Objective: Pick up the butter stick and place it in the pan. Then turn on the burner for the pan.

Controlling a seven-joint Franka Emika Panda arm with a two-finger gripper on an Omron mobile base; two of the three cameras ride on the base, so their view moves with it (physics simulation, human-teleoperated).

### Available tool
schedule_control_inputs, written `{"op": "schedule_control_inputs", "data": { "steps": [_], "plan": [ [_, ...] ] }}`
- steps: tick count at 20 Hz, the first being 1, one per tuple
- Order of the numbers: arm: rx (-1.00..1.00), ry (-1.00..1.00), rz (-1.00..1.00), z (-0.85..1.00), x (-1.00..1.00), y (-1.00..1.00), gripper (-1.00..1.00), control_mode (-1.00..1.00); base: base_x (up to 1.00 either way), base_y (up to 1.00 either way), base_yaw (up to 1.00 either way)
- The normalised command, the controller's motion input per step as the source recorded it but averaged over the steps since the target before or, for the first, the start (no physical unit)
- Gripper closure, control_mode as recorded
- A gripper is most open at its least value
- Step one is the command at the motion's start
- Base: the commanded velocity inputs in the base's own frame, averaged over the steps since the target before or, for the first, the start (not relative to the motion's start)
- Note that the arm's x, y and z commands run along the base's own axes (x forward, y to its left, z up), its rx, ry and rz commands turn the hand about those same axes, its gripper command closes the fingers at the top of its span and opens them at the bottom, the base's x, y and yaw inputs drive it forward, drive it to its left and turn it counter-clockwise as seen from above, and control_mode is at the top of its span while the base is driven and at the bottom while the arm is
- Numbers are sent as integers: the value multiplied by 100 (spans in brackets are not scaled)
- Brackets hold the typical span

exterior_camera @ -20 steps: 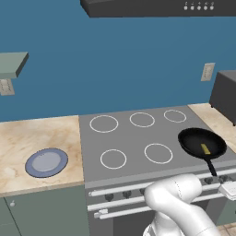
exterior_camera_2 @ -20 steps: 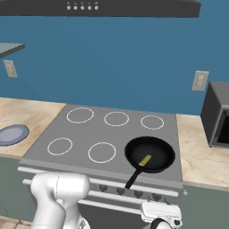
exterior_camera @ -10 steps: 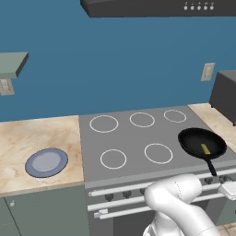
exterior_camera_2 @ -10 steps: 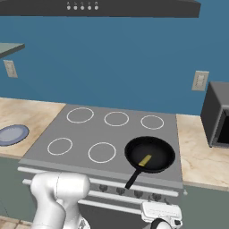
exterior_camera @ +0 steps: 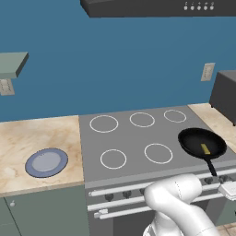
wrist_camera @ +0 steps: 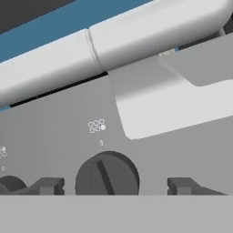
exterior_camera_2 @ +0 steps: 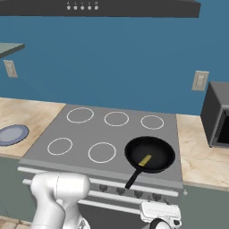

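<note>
A: Butter stick [exterior_camera_2: 144, 160] is lying in the pan [exterior_camera_2: 150, 154], lower right of the right base view, on the front right ring of the stove [exterior_camera_2: 89, 134]. So the pick-and-place part looks done. I'd say we're on the burner step now.

B: Agreed. Hand view has a dark round knob [wrist_camera: 107, 175] at bottom centre, with a slot running top left to bottom right. The gripper [wrist_camera: 116, 186] has one dark finger tip [wrist_camera: 45, 185] to the knob's left and the other to its right. Jaws spread wide, nothing pinched.

A: Touching the knob?

B: Can't tell. The tips flank it with a gap showing on both sides, more on the right. Depth isn't readable from here.

A: How to do it well, imo: ease straight in along the knob's axis till the tips are past its rim, centre it btwn them, then close evenly and twist. If it's off-centre, one tip will probably push the knob sideways and slip.

B: Also check it's the right knob. A 2nd one [wrist_camera: 10, 184] peeks in at bottom left. The little dot diagram [wrist_camera: 96, 126] above ours should say which ring it feeds, and the filled dot is on the right.

A: And the butter vs the jaws?

B: Well apart. In the right base view the hand [exterior_camera_2: 160, 214] sits at the bottom edge, below the pan handle [exterior_camera_2: 133, 178] and the stove's front panel. The butter is up on the cooktop, above it.
</note>
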Motion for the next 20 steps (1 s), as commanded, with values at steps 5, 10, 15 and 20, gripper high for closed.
{"op": "schedule_control_inputs", "data": {
  "steps": [5,10,15,20],
  "plan": [
    [0,0,0,0,0,0,100,-100,0,0,0],
    [-1,-2,0,0,0,0,100,-100,0,0,0],
    [-8,-5,0,0,0,0,100,-100,0,0,0],
    [-16,-6,0,0,0,0,100,-100,0,0,0]
  ]
}}
